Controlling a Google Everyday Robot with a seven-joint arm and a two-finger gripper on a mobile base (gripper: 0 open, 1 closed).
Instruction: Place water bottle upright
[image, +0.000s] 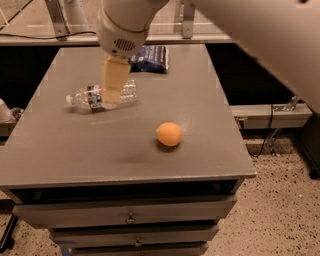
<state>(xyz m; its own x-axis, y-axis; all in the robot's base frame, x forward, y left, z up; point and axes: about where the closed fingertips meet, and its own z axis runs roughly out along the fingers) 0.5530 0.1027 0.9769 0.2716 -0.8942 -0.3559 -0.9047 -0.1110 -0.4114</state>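
Camera view: cream claw (110, 97) over ribbed clear water bottle (128, 93), grip indiscernible.

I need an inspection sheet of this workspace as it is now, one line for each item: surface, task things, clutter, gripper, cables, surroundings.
Surface: gray table top, with drawers under its front edge.
Job's things: water bottle lies on its side, cap toward the picture's left; not yet upright.
Clutter: orange near the middle; dark blue packet at the far edge.
Grippers: gripper hangs over the bottle's middle; contact cannot be told.
Cables: black cable hangs right of the table.
Surroundings: speckled floor.
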